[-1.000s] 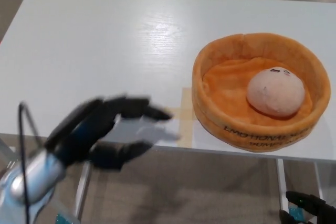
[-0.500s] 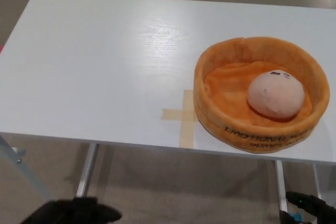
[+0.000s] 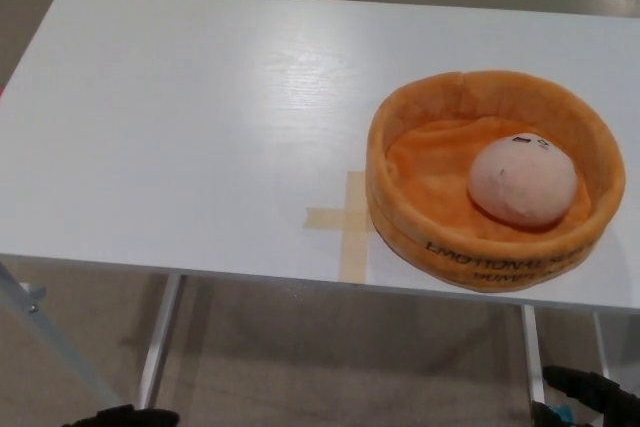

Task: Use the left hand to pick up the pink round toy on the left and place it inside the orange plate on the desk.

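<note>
- While the left hand (image 3: 120, 416) shows only as a dark sliver at the bottom edge, I cannot tell its state.
- Up and right of it, the toy (image 3: 522, 180) lies inside the plate (image 3: 400, 142).
- At the bottom right corner, the right hand (image 3: 590, 394) is nearer the plate; state unclear.

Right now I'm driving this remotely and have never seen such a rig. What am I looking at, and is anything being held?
This is the view from a camera on the robot's head, looking down at a white table. The robot is a humanoid with two black three-fingered hands. Only slivers of them show at the bottom edge: the left hand at lower left, the right hand at lower right, both below the table. Too little shows to tell their state, and nothing is seen in them. On the table sits a soft orange plate, and the pink round toy lies inside it. A tape cross marks the table beside the plate.
</note>
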### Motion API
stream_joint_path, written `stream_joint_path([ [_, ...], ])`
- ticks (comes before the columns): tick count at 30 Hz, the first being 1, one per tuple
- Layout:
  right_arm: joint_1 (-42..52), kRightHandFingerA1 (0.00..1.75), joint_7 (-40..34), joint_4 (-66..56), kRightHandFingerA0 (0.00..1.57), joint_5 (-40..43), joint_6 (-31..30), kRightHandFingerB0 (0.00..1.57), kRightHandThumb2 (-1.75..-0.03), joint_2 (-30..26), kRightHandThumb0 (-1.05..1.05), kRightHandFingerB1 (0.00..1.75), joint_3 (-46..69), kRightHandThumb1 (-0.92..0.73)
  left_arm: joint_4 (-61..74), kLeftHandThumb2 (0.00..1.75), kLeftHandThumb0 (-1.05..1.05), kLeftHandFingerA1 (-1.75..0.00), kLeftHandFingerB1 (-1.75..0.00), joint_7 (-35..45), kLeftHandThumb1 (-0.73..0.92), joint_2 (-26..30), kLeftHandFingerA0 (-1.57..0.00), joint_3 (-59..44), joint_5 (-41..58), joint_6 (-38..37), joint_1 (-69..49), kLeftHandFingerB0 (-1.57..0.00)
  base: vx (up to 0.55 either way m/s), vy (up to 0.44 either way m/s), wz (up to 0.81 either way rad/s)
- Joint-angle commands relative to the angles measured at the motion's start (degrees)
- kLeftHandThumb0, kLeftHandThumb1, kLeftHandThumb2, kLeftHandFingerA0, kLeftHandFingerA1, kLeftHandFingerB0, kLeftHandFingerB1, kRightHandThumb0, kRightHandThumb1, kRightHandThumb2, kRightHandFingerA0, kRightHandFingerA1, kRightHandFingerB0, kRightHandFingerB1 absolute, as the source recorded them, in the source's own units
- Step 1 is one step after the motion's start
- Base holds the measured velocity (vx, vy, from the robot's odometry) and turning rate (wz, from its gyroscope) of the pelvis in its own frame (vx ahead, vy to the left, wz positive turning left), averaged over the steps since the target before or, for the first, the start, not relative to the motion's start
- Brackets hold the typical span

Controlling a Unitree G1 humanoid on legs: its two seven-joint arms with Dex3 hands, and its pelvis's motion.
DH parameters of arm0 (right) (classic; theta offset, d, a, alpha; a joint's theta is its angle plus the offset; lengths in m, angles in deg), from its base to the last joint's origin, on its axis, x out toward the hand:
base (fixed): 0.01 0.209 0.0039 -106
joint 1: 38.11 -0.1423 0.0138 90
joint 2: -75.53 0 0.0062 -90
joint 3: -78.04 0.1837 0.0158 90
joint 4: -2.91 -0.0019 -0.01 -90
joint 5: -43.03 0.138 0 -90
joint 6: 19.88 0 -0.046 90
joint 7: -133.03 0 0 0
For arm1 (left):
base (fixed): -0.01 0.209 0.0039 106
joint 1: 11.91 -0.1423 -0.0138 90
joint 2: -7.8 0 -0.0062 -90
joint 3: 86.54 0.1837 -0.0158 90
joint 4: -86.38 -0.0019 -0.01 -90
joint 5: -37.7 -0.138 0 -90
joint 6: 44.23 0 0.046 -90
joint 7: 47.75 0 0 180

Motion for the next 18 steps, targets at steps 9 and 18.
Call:
stream_joint_path([
  [9, 0.81, 0.65, 0.81, 0.73, 0.63, -0.68, -0.48, 0.64, -0.58, -0.48, -0.22, 0.51, -0.91, -0.60, -18.76, 0.93, -0.08, -0.52, -0.49, -13.93, 0.46, -1.52, -0.15, 1.13, -4.91, -2.42, 7.44, -0.16, 0.00, 0.000, 0.00],
  [18, 0.87, 0.69, 1.06, 0.98, 0.72, -0.81, -0.86, 0.64, -0.58, -0.61, -0.26, 0.50, -1.72, -0.61, -20.11, 0.63, -0.21, -0.39, -0.31, -15.45, 0.61, -1.60, -0.25, 1.53, -5.82, -4.32, 7.67, -0.24, 0.00, 0.000, 0.00],
])
